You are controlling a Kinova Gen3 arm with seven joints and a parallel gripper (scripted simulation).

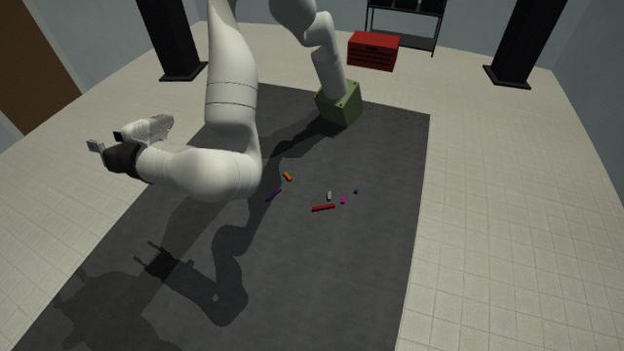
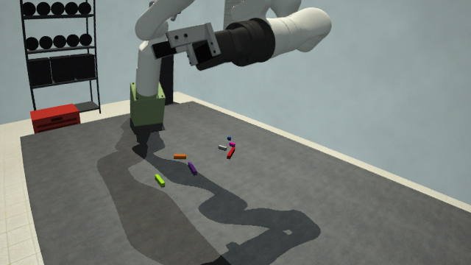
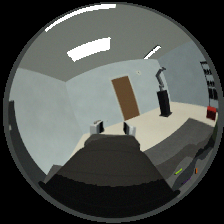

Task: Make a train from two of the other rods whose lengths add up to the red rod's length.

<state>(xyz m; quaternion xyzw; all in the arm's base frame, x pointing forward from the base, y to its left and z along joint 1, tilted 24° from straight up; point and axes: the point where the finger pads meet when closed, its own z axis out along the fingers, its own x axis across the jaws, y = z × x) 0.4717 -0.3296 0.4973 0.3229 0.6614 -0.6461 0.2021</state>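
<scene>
Even, bright light from ceiling panels [image 3: 89,49] overhead throws my arm's hard-edged double shadow [image 2: 221,210] across the dark mat [image 1: 341,273], while my wrist view bends into a fisheye circle, soft and darkened at its rim.

A red toolbox [image 1: 373,50] sits before a black shelf rack [image 1: 439,30]; two dark pillars [image 1: 526,41] and a brown door [image 1: 29,73] flank the room.

High top, low exterior, both over the mat [image 1: 341,273].
</scene>
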